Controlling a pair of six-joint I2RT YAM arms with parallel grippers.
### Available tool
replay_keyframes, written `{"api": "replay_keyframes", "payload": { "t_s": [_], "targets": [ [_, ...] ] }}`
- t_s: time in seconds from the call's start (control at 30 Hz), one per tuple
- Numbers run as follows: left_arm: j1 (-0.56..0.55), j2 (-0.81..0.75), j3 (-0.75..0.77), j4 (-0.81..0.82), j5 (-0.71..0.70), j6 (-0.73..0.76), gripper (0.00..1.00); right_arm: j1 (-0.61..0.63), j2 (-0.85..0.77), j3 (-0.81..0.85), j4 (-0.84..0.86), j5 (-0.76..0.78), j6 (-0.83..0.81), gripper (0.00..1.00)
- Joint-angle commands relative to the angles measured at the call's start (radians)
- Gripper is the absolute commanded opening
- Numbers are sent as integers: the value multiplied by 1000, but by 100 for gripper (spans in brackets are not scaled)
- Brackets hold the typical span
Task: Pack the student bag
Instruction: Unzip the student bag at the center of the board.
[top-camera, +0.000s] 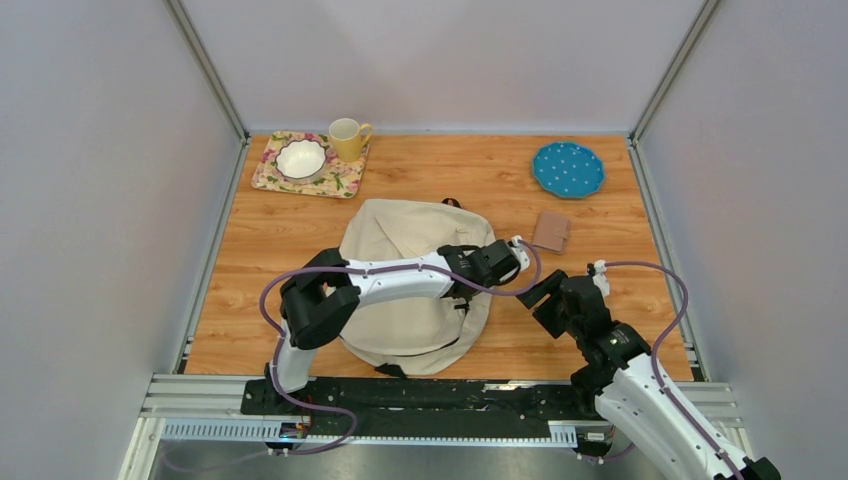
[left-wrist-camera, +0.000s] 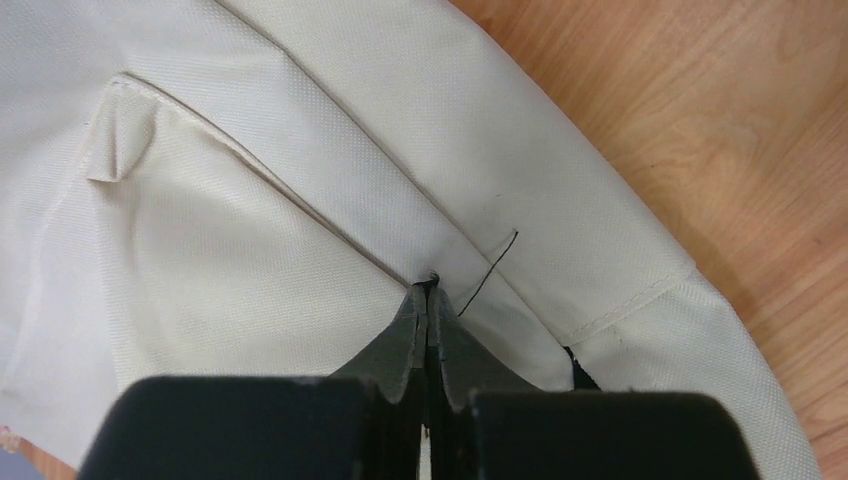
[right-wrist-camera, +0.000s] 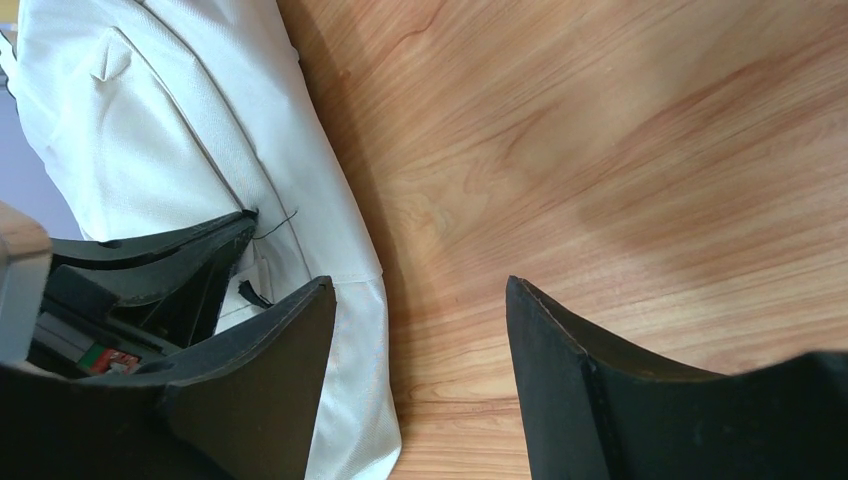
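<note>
The student bag (top-camera: 400, 225) is a large cream fabric backpack lying flat in the middle of the table. My left gripper (top-camera: 462, 290) reaches across it to its right edge. In the left wrist view the gripper (left-wrist-camera: 428, 290) is shut, its tips pinched on a small tab at a seam of the bag (left-wrist-camera: 250, 250), beside a loose black thread. My right gripper (top-camera: 535, 290) is open and empty over bare wood just right of the bag. In the right wrist view the gripper (right-wrist-camera: 420, 300) has its left finger over the bag's edge (right-wrist-camera: 170, 130).
A brown wallet (top-camera: 551, 231) lies right of the bag, just beyond my right gripper. A blue dotted plate (top-camera: 568, 168) sits at the back right. A floral tray (top-camera: 268, 176) at the back left holds a white bowl (top-camera: 301, 157), with a yellow mug (top-camera: 348, 138) at its right corner.
</note>
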Motion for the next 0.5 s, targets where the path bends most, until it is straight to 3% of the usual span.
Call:
{"api": "replay_keyframes", "payload": {
  "t_s": [0.0,0.47],
  "targets": [
    [-2,-17,56,-17,-57,-1,0,-3,-7,7,52,-15,-13,66],
    [14,-146,-32,11,-62,-91,0,-6,74,-24,285,-250,-7,60]
  ]
}}
